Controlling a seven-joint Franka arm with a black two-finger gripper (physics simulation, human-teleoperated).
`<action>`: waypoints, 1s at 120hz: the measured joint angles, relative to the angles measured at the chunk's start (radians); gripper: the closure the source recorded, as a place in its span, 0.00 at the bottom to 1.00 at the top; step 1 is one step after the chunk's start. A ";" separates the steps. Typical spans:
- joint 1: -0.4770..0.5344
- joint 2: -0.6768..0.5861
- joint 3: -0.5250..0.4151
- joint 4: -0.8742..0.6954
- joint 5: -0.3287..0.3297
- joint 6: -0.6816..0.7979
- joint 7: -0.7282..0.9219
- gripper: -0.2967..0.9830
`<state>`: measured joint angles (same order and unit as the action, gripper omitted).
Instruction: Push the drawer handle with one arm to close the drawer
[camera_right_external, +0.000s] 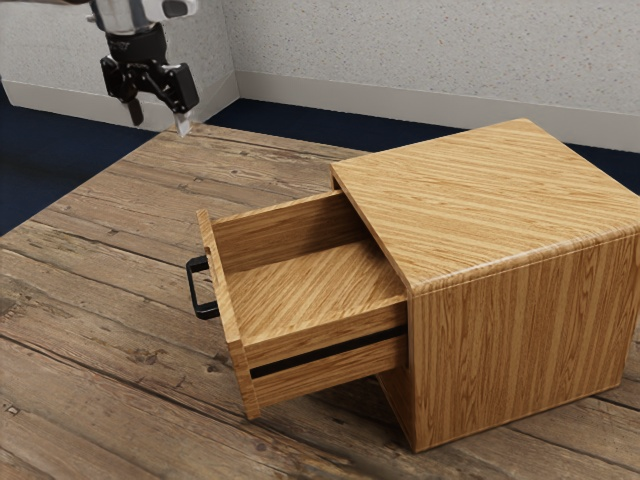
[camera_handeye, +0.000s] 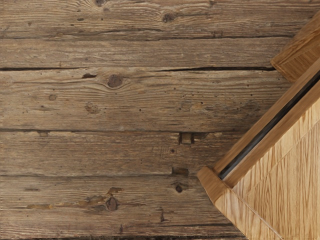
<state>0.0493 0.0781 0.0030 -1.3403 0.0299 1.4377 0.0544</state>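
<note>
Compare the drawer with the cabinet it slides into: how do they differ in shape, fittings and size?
The drawer is open at the top, while the cabinet has a solid, flat top.
The drawer has a black handle on its front and a dark groove along its side; the cabinet's visible side is plain.
The drawer is lower than the cabinet.
Both are striped, light-brown wood.

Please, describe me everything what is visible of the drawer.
The drawer, of striped light-brown wood by its look, stands open, its rear end inside the cabinet, which holds it level above the table. A black bar handle sits on its front panel, and a black strip runs along its side. The gripper hovers away from it.
</note>
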 joint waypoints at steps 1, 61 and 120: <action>-0.001 0.000 0.002 0.000 0.000 -0.002 0.001 0.23; 0.004 0.002 0.011 0.002 -0.013 -0.047 0.062 0.23; -0.040 -0.059 0.002 0.273 0.015 -0.190 0.073 0.23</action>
<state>0.0096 0.0195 0.0050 -1.0668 0.0449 1.2481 0.1275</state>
